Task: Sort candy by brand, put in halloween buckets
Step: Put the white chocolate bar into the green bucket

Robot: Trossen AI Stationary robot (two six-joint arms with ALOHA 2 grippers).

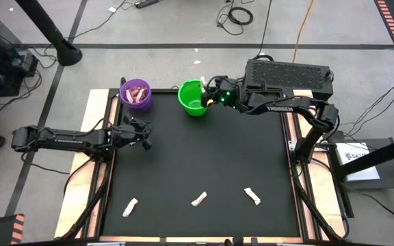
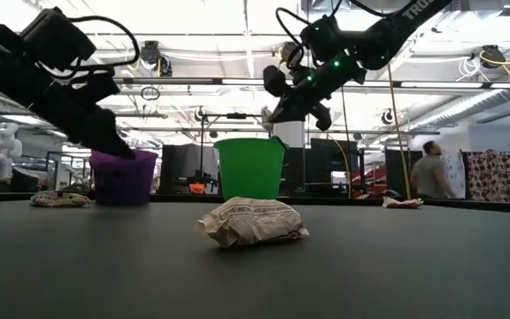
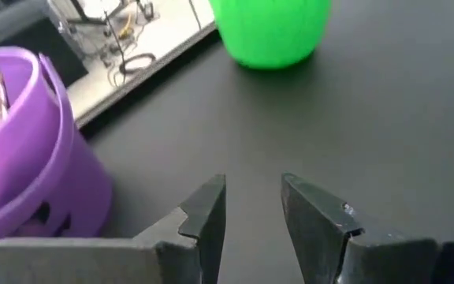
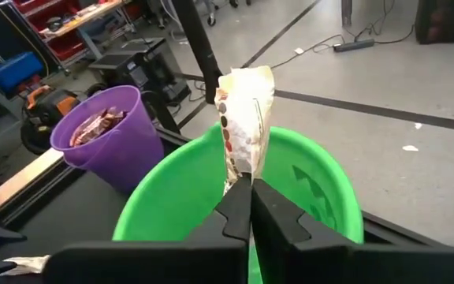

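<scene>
Candy (image 4: 244,130) — pinched in right end effector (image 4: 251,207) — hangs above green bucket (image 4: 333,207).

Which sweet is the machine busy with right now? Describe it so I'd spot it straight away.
Find the bright green bucket at the far edge of the black table, beside the purple bucket. Right above its rim, the right end effector pinches a white-cream wrapped candy. Unlike the three white candies lying on the near part of the table, this one is held upright in the air.
</scene>
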